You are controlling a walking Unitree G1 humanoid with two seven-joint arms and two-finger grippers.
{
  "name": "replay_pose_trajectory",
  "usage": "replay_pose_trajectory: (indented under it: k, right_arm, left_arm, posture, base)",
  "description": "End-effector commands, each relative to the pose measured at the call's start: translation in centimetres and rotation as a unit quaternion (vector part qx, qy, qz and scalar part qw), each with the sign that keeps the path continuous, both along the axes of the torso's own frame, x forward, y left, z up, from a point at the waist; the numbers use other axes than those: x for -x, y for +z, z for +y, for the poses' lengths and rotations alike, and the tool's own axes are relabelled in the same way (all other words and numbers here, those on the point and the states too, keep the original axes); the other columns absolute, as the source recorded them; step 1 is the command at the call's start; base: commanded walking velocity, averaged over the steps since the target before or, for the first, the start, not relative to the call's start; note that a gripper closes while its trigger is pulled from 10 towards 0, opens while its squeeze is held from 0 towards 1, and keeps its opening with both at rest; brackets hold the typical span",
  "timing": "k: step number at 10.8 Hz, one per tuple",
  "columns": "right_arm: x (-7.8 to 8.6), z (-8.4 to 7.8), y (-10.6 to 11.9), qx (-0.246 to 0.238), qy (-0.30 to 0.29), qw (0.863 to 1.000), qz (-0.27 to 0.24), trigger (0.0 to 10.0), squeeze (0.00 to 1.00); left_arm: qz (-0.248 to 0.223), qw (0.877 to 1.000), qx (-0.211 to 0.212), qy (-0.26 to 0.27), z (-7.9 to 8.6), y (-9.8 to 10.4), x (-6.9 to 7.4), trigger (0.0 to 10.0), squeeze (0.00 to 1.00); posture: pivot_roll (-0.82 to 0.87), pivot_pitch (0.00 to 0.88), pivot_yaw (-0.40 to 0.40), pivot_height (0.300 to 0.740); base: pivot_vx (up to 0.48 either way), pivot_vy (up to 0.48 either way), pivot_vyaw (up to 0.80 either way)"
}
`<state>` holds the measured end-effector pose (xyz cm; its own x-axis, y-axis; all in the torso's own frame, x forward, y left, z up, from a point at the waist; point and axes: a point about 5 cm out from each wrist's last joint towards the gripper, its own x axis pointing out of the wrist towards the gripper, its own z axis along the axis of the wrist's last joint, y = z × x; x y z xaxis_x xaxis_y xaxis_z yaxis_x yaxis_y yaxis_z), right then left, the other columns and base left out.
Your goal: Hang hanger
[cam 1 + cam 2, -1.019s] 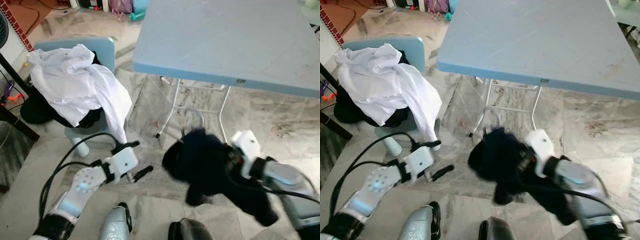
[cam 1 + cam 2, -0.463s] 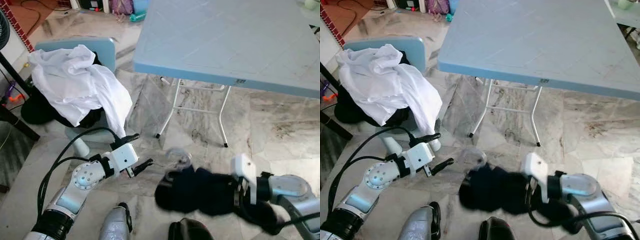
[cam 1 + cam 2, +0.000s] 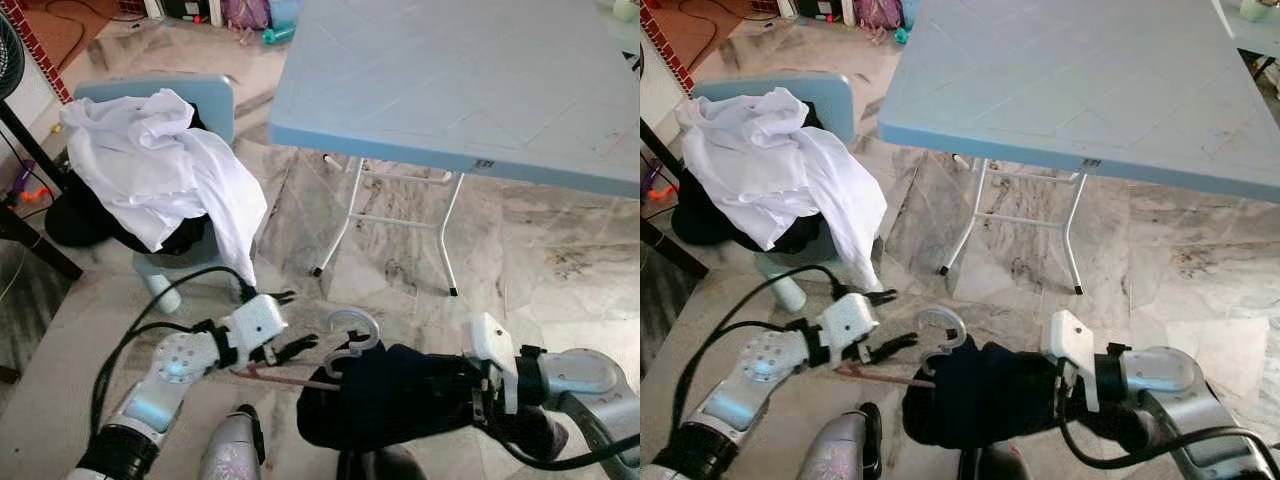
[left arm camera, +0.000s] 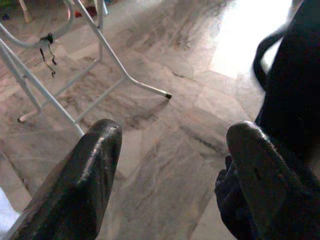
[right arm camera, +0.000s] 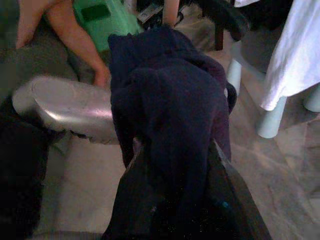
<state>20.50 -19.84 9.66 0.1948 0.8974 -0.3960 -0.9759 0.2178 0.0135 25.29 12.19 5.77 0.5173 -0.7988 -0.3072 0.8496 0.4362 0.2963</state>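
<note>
Two tools low: right (image 5: 170, 165) clamps dark garment (image 3: 390, 400); left (image 3: 290, 345) open beside hanger (image 3: 345, 345).

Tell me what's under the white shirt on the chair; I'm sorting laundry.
Dark clothing shows beneath the white shirt, on the pale blue chair. How many dark pieces, or what else lies under them, is covered.

Marble floor (image 3: 560, 250); blue folding table (image 3: 470, 80); clothes-draped chair (image 3: 205, 100)
</note>
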Motion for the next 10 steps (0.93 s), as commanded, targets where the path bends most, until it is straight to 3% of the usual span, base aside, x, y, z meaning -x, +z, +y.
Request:
replay_pose_trajectory:
  k: [1,2,3,4,5,6,7,8,9,10]
  right_arm:
    - [-0.2,-0.7,-1.0,0.06,0.006,0.998,-0.02,10.0,0.0]
    - [-1.1,-1.2,-1.6,0.098,-0.019,0.993,-0.062,10.0,0.0]
    - [-2.5,-1.1,-1.5,0.094,-0.063,0.989,-0.099,10.0,0.0]
    - [-3.1,-0.9,-1.0,0.079,-0.078,0.987,-0.116,10.0,0.0]
    - [-4.1,-1.0,-0.5,0.085,-0.1,0.98,-0.148,10.0,0.0]
    - [-4.4,-0.9,-0.4,0.073,-0.104,0.98,-0.155,10.0,0.0]
    - [-4.1,-0.6,-0.2,0.044,-0.086,0.983,-0.155,10.0,0.0]
    - [-3.0,-0.5,0.1,0.019,-0.049,0.991,-0.12,10.0,0.0]
    - [-2.8,-1.0,0.1,0.034,-0.041,0.992,-0.116,10.0,0.0]
    - [-3.0,-1.3,-0.1,0.046,-0.04,0.991,-0.12,10.0,0.0]
  left_arm:
    - [-0.025,1.0,-0.004,0.001,-0.2,0.7,-0.5,10.0,0.0]
    - [-0.025,1.0,-0.005,0.001,0.0,0.9,-0.5,10.0,0.0]
    - [0.005,1.0,0.011,-0.003,0.1,0.8,-0.1,10.0,0.0]
    - [0.015,1.0,0.011,-0.011,0.1,0.6,0.2,10.0,1.0]
    - [0.045,0.998,0.003,-0.038,0.1,0.1,0.9,10.0,1.0]
    - [0.046,0.998,-0.017,-0.046,0.2,-0.2,1.1,10.0,1.0]
    - [0.04,0.997,-0.04,-0.046,0.6,-0.6,1.1,10.0,1.0]
    - [0.029,0.997,-0.057,-0.035,1.4,-0.5,0.8,10.0,1.0]
    - [0.016,0.997,-0.066,-0.03,1.7,-0.2,0.3,10.0,0.56]
    - [0.003,0.998,-0.058,-0.021,1.7,0.4,-0.3,10.0,0.55]
  posture:
    - [-0.02,0.169,-0.045,0.74]
    - [-0.02,0.171,-0.046,0.74]
    - [-0.02,0.171,-0.046,0.74]
    - [-0.01,0.175,-0.045,0.74]
    - [-0.01,0.176,-0.045,0.74]
    - [-0.01,0.176,-0.046,0.74]
    - [-0.01,0.179,-0.046,0.74]
    - [-0.02,0.181,-0.047,0.74]
    - [-0.02,0.182,-0.049,0.74]
    - [-0.02,0.183,-0.051,0.74]
  base:
    - [0.0,0.0,0.0]
    - [0.0,0.0,0.0]
    - [0.0,0.0,0.0]
    - [0.0,0.0,0.0]
    - [0.0,0.0,0.0]
    - [0.0,0.0,0.0]
    - [0.0,0.0,0.0]
    - [0.0,0.0,0.0]
    - [0.0,0.0,0.0]
    - [0.0,0.0,0.0]
